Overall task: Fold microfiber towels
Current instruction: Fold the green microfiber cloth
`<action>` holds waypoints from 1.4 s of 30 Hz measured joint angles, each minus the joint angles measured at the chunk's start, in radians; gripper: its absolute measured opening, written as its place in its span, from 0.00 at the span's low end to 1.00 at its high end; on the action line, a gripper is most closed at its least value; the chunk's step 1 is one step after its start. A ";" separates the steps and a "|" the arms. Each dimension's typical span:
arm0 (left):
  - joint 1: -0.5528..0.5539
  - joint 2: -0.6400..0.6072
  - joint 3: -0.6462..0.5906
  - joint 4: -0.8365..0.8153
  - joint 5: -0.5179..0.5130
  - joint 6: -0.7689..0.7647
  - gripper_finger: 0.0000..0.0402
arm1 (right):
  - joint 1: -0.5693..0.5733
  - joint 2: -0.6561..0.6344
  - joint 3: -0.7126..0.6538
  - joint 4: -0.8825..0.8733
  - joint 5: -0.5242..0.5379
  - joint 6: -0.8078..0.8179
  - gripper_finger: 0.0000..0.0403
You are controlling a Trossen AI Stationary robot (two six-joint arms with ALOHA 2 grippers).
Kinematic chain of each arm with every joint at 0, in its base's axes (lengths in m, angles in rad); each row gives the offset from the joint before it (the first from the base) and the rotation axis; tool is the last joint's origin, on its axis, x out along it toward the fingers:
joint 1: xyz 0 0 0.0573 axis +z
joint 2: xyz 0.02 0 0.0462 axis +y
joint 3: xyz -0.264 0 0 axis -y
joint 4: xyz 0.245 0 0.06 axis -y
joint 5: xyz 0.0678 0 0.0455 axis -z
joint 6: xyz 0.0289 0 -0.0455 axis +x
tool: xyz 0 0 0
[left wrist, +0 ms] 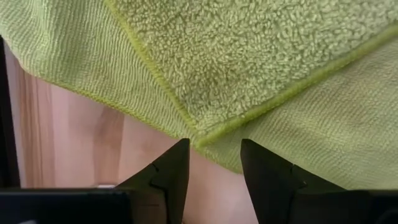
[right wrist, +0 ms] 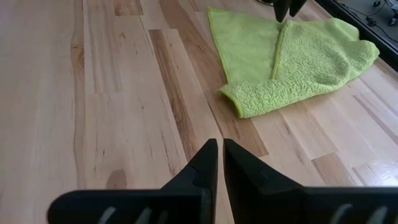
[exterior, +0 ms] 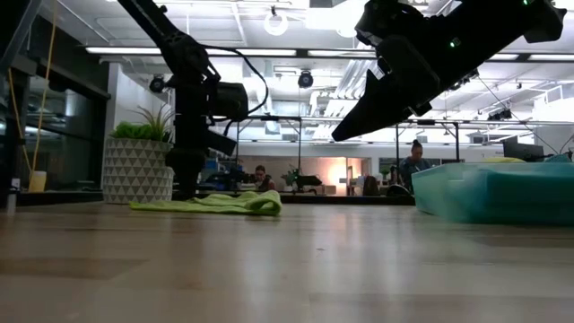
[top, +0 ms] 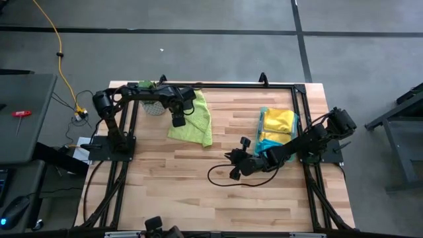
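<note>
A lime green microfiber towel (top: 193, 119) (right wrist: 292, 62) lies partly folded on the wooden table, one layer lapped over another. My left gripper (top: 178, 122) (left wrist: 214, 158) points down at its left side. It is open, with its fingertips on either side of the towel's lower edge, beside the corner of the upper layer (left wrist: 198, 132). My right gripper (top: 231, 165) (right wrist: 221, 152) hangs shut and empty above the middle of the bare table. A yellow towel (top: 277, 120) and a teal one lie in a tray (top: 263, 144) at the right. My left gripper comes at the lime towel from above, its fingers (left wrist: 177, 163) either side of the lower layer's hemmed edge (left wrist: 214, 149), where the upper layer's corner ends. I cannot tell whether the fingers touch the cloth. The towel lies flat on the table.
A potted plant (top: 153, 106) (exterior: 136, 170) stands at the far left, just behind the left gripper. A black cable (top: 218, 180) loops in the air beside the right gripper. A black frame runs round the table's edges. Bare wood lies between the towel and the tray.
</note>
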 joint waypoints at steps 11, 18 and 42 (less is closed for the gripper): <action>0.010 0.061 0.006 0.004 -0.030 0.078 0.33 | 0.000 0.000 0.000 0.000 -0.034 0.000 0.04; 0.010 0.023 0.006 0.016 -0.020 0.087 0.33 | 0.000 0.000 0.000 0.001 -0.033 -0.003 0.04; 0.010 0.021 0.011 0.019 -0.055 0.089 0.28 | 0.000 0.000 0.000 0.001 -0.040 0.000 0.04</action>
